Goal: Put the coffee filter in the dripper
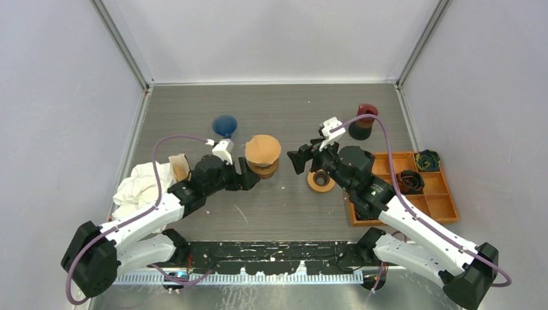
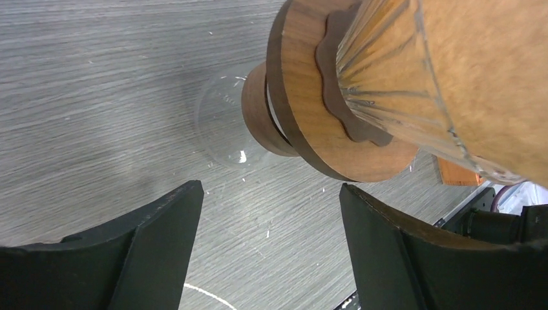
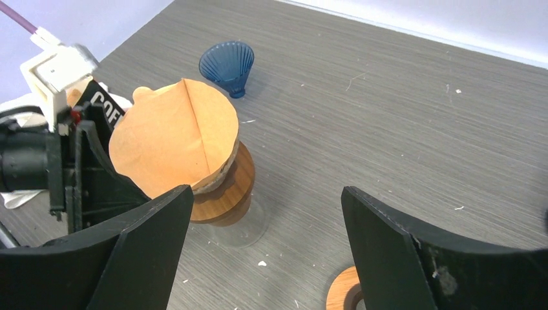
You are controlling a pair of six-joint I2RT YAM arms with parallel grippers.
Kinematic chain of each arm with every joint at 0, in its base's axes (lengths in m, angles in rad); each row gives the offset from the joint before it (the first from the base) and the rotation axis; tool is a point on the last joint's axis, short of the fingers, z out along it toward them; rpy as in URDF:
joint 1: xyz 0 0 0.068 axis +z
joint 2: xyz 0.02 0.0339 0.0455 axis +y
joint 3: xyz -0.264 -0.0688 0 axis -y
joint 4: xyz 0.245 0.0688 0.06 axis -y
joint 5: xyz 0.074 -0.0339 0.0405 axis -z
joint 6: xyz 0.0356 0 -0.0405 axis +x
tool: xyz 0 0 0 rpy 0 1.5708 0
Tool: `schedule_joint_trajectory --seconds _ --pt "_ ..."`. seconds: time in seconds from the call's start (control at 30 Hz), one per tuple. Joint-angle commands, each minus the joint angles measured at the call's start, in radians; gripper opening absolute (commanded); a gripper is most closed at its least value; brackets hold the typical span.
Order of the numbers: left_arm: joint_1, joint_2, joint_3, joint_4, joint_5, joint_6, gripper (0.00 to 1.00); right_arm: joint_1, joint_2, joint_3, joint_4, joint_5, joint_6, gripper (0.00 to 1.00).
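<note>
Right wrist view shows the brown paper cone filter seated mouth-up inside the ribbed glass dripper with wooden collar, so placement appears complete. Left gripper and right gripper stand wide and empty, flanking it, presumably positioned for withdrawal.

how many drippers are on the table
2. A blue dripper stands toward the back, left of centre; a glass dripper with a wooden collar sits nearer and to its right, holding the paper filter. The tray at right may hide others.
</note>
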State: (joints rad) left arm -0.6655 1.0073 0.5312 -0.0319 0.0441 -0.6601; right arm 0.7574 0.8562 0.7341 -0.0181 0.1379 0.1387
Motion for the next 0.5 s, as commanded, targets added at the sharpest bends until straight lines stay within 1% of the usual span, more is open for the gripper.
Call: schedule_joint_trajectory --seconds 0.0,0.1,0.23,0.4,0.47 --pt "-0.044 0.039 -0.042 0.241 -0.065 -0.011 0.78 0.001 -0.047 -0.015 0.088 0.052 -0.015 0.91" --pt "-0.057 0.070 -0.063 0.293 -0.100 -0.002 0.73 0.000 -0.059 -0.019 0.090 0.067 -0.019 0.91" --pt "-0.062 0.105 -0.101 0.372 -0.117 -0.008 0.62 0.000 -0.065 -0.022 0.091 0.072 -0.023 0.91" --pt "-0.066 0.151 -0.121 0.447 -0.118 -0.012 0.55 0.002 -0.062 -0.027 0.092 0.072 -0.028 0.91" --pt "-0.068 0.173 -0.122 0.474 -0.114 -0.010 0.53 0.001 -0.063 -0.027 0.093 0.105 -0.029 0.91"
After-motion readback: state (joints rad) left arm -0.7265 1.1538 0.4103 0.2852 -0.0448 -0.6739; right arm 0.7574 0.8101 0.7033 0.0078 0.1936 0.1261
